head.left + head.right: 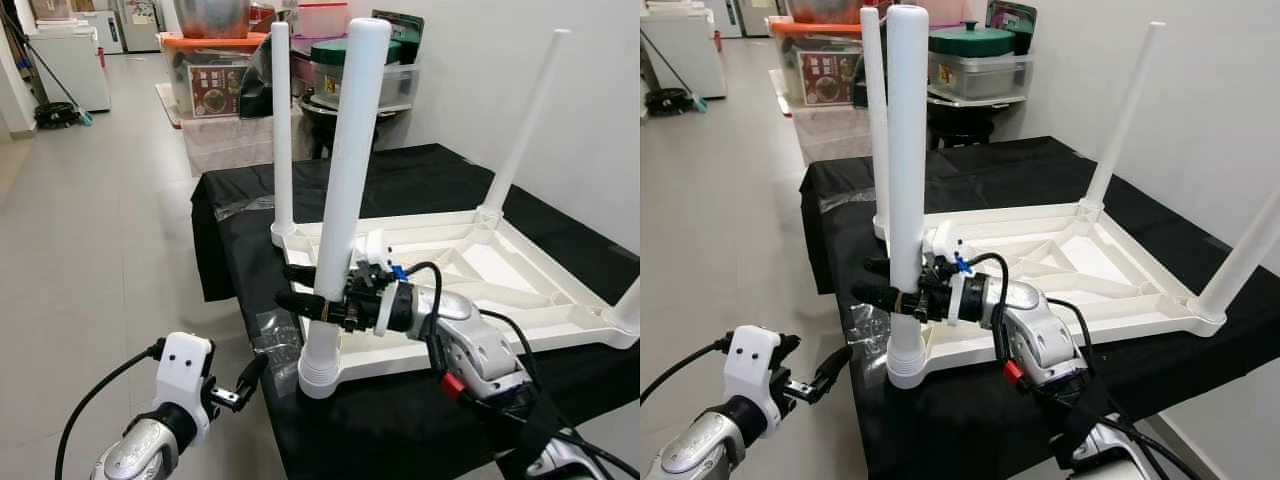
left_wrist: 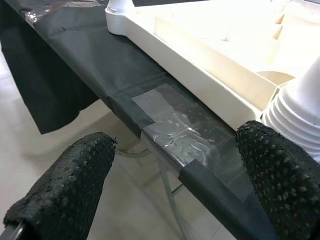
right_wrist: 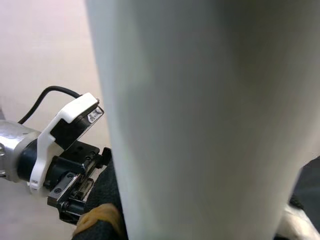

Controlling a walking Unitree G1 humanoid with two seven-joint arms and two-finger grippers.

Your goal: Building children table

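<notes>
Right end effector [image 1: 298, 287] is clamped on the near white leg [image 1: 345, 190], which stands upright in the near corner socket of the upturned white tabletop [image 1: 470, 270] on the black-draped desk [image 1: 400, 420]. Left end effector [image 1: 250, 378] is held spread wide, gripping nothing, at the desk edge beside that socket. Three more legs are seated at the other corners. Lidded storage bins [image 1: 215, 70] are stacked behind.
</notes>
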